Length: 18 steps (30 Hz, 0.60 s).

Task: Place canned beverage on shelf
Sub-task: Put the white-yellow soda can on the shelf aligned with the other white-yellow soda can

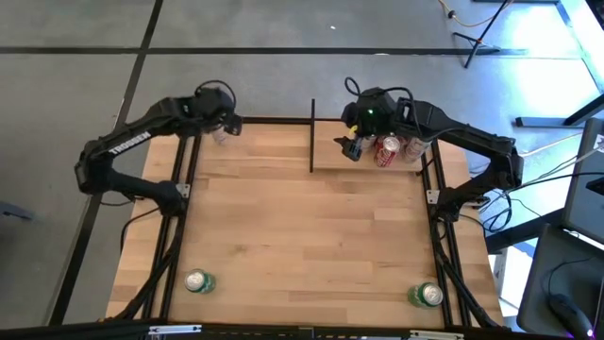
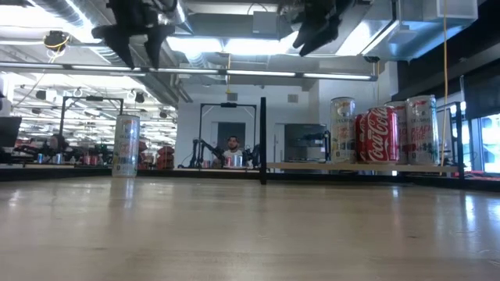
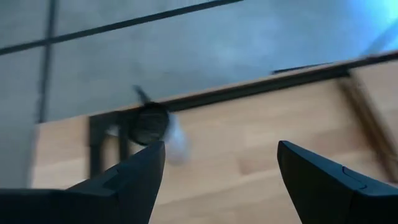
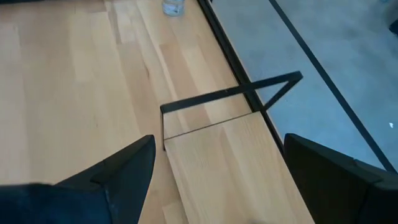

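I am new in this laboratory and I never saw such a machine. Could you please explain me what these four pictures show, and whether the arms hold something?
It is a robot with two dark arms at a wooden table. One picture looks down from above, one looks level across the tabletop, and two come from cameras on the wrists.

The left gripper is open and empty above a tall slim can at the far left corner. The right gripper is also open and empty, above the shelf, a small raised board with black rods at the far right. Several cans stand on the shelf, among them a red can. Two green cans wait at the near edge, one left and one right. Nothing is held.
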Available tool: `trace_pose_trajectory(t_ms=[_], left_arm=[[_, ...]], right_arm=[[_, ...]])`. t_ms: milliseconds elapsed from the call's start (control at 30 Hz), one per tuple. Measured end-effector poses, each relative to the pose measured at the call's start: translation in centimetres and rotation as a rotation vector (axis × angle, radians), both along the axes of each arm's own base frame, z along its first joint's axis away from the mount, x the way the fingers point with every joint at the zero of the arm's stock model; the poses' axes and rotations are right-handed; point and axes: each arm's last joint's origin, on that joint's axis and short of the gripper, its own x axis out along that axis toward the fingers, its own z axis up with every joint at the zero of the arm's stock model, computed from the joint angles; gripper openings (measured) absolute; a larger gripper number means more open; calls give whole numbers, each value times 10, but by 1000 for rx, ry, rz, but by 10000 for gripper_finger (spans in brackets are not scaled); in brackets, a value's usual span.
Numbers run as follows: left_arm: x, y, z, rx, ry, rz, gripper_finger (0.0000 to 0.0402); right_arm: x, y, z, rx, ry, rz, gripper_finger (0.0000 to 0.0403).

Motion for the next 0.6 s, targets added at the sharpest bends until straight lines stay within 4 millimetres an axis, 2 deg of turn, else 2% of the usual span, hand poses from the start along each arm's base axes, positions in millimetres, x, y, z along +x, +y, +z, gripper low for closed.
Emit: trace_pose_trajectory(t_ms=[133, 267, 433, 600], left_arm=[[-12, 25, -7, -21, 81, 57, 298], [-22, 47, -22, -107, 96, 134, 298], [-26, 64, -42, -203, 104, 193, 298], [-25, 78, -51, -224, 114, 231, 298]], right_arm=[[3, -1, -6, -6, -10, -2, 340], [5, -2, -7, -25, -22, 13, 340], [7, -2, -7, -35, -38, 56, 340], [7, -1, -7, -55, -22, 95, 340]])
